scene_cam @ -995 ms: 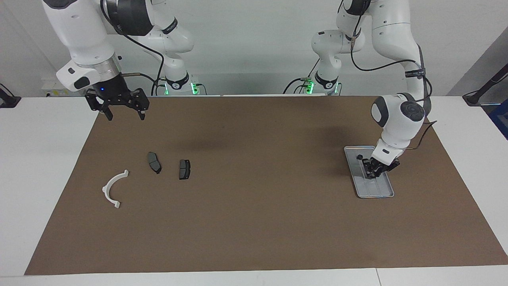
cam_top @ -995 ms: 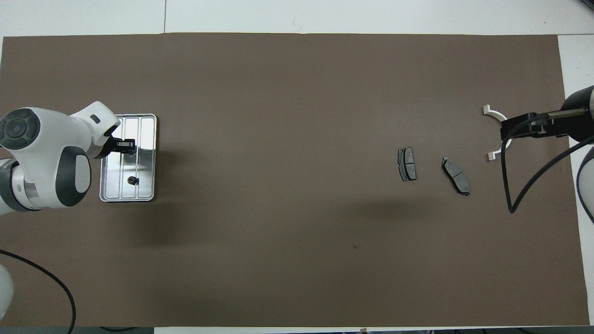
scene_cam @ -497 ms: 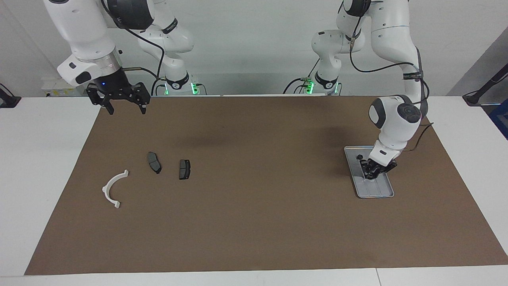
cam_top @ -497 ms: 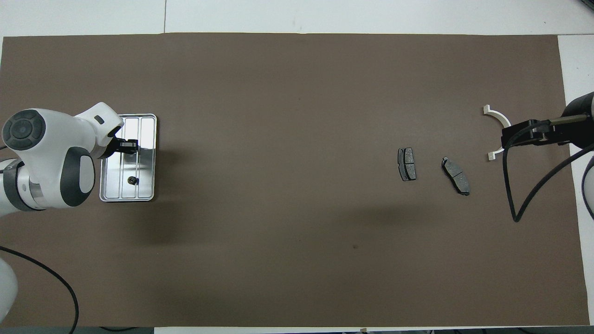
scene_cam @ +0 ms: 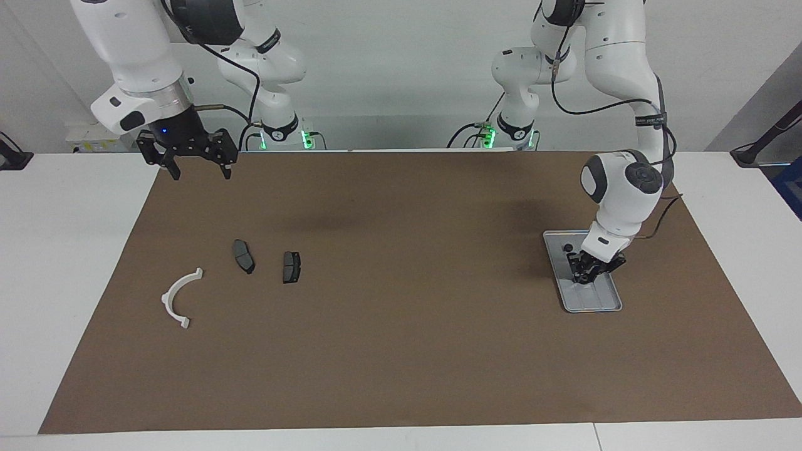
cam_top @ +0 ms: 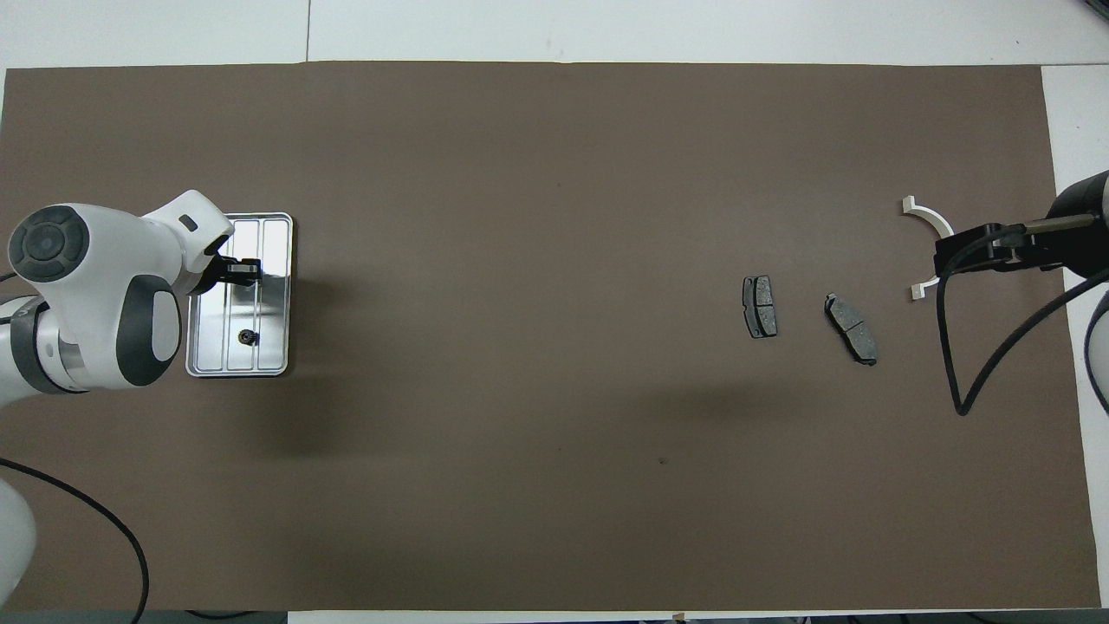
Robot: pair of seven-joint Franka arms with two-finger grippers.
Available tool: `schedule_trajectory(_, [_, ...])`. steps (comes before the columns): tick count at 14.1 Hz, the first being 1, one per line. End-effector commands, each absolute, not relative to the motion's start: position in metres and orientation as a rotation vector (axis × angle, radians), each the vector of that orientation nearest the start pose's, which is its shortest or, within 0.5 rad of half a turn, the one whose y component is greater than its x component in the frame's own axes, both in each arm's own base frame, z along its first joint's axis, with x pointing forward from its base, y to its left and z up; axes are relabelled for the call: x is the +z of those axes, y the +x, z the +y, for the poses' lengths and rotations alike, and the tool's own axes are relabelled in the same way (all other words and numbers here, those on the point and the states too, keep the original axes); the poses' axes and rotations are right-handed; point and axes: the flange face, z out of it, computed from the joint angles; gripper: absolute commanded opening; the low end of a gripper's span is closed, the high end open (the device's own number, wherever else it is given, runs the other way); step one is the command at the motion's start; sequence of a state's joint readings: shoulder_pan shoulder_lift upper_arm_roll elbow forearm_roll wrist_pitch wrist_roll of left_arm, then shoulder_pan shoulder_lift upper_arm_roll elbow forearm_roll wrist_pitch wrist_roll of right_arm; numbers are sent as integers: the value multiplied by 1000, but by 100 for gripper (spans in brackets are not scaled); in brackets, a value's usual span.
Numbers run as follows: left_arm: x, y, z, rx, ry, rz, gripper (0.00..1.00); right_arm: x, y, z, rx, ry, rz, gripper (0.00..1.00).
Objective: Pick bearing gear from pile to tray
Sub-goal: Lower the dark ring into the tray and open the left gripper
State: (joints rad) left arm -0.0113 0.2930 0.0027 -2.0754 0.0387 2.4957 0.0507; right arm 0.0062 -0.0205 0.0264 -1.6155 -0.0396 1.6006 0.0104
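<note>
The silver tray lies at the left arm's end of the mat. One small black bearing gear rests in it, at the end nearer to the robots. My left gripper hangs low over the tray's middle, and I cannot tell whether it holds anything. At the right arm's end lies the pile: a white curved arc and two dark brake pads. My right gripper is raised and open, holding nothing, over the mat's edge.
A brown mat covers most of the white table. A black cable hangs from the right arm. Nothing lies on the mat between the pile and the tray.
The right gripper has barely moved, still open. The left arm's wrist has stayed in place over the tray. The parts on the mat have not moved.
</note>
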Motion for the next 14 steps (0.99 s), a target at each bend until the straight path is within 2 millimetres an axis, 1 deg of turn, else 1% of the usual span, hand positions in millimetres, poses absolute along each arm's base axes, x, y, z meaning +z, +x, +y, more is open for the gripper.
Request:
schedule_trajectory(1, [293,597,-13,-219,-3107,132,25,622,546,12,-1,-3177,-59,100])
schedule_trajectory(2, [292,597,-12,-215,-3106,141,59,622,546,12,0,-3177,-59,100])
schedule_trajectory(3, [292,596,-13,-210,-3106,146,75,623,547,12,-8,-3177,-59,100])
schedule_trajectory(6, [293,597,-13,-210,-3106,146,78,623,547,9,-17,-3176,-50,100])
schedule_trajectory(9, [303,604,-13,-238,-3105,134,78,624,546,8,-22,-3176,-47,100])
schedule_trajectory(11, [320,612,-15,-262,-3103,130,79,624,546,7,-22,-3176,-45,100])
schedule_trajectory(12, [333,617,-14,-272,-3103,120,80,625,546,7,-27,-3176,-45,100])
schedule_trajectory(13, [348,622,-15,-275,-3107,72,81,625,546,7,-27,-3176,-45,100])
schedule_trajectory(14, [367,624,-15,-295,-3111,-12,81,625,546,8,-25,-3176,-47,100])
